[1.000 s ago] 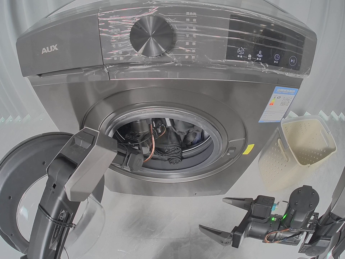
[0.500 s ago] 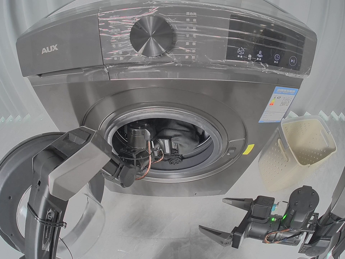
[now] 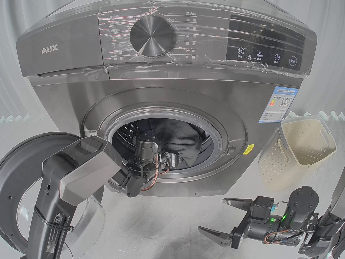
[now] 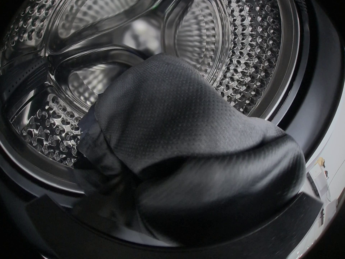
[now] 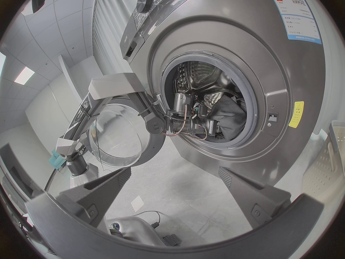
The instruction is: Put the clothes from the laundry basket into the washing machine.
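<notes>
Washing machine (image 3: pixel 201 94) drum holds a dark garment (image 3: pixel 181 139). Left gripper (image 3: pixel 178 159) sits in the door opening; grip state cannot be determined. Cream laundry basket (image 3: pixel 280 162) stands just beside the machine on the grey floor (image 3: pixel 169 220). Right gripper (image 3: pixel 222 218) fingers are apart.

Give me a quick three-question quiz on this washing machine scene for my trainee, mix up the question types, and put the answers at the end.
1. What lies in the drum of the washing machine, at its opening?
2. True or false: the laundry basket is full of clothes.
3. The right pincer is: A) open and holding nothing, in front of the machine; B) shut on a garment; C) inside the drum.

Key
1. A dark garment.
2. False: no clothes show inside it.
3. A.
</notes>
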You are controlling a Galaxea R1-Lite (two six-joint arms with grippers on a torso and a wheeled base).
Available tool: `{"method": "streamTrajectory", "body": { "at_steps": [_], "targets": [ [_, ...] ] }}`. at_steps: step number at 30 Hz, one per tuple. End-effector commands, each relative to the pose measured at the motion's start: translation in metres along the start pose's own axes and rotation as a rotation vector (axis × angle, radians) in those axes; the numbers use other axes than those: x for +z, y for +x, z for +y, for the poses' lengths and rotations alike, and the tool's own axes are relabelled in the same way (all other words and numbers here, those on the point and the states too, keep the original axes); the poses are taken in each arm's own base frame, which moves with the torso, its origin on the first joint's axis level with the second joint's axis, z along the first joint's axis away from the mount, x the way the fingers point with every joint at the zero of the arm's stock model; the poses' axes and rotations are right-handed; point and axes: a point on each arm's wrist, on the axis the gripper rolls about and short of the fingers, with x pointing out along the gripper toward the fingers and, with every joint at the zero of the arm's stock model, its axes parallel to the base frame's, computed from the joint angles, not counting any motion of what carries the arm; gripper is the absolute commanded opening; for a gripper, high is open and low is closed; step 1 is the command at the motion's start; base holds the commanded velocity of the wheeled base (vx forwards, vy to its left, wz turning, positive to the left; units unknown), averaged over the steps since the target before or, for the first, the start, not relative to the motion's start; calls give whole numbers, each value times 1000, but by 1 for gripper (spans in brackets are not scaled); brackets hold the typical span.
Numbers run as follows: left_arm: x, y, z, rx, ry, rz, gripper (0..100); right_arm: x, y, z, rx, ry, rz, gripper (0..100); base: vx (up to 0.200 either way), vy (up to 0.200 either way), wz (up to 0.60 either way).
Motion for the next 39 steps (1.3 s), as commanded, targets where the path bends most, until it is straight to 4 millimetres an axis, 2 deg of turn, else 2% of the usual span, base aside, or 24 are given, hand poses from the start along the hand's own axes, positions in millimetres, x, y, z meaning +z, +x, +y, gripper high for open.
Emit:
{"method": "streamTrajectory", "body": {
  "at_steps": [1, 8, 9, 15, 22, 28, 29, 34, 39],
  "targets": [
    [-11, 6, 2, 0, -4, 13, 0, 0, 0, 0, 1, 0, -1, 100, 0, 0, 0],
    [28, 16, 0, 34, -37, -144, 0, 1, 1, 0, 2, 0, -6, 100, 0, 0, 0],
    [43, 19, 6, 62, -46, -205, 0, 1, 1, 0, 2, 0, -6, 100, 0, 0, 0],
    [72, 29, 24, 127, -69, -356, 0, 1, 2, 2, 10, -2, -6, 100, 0, 0, 0],
    [78, 46, 33, 171, -86, -465, 0, 0, 2, 2, 10, -2, -1, 100, 0, 0, 0],
    [66, 46, 30, 171, -98, -405, 0, 0, 3, 2, 9, -2, 0, 100, 0, 0, 0],
    [65, 44, 29, 174, -95, -380, 100, 0, 3, 2, 9, -2, 0, 100, 0, 0, 0],
    [68, 30, 21, 165, -164, -305, 100, 0, 3, 2, 9, -2, 0, 100, 0, 0, 0],
    [61, 22, 23, 174, -165, -234, 100, 0, 3, 2, 9, -2, 0, 100, 0, 0, 0]
  ]
}}
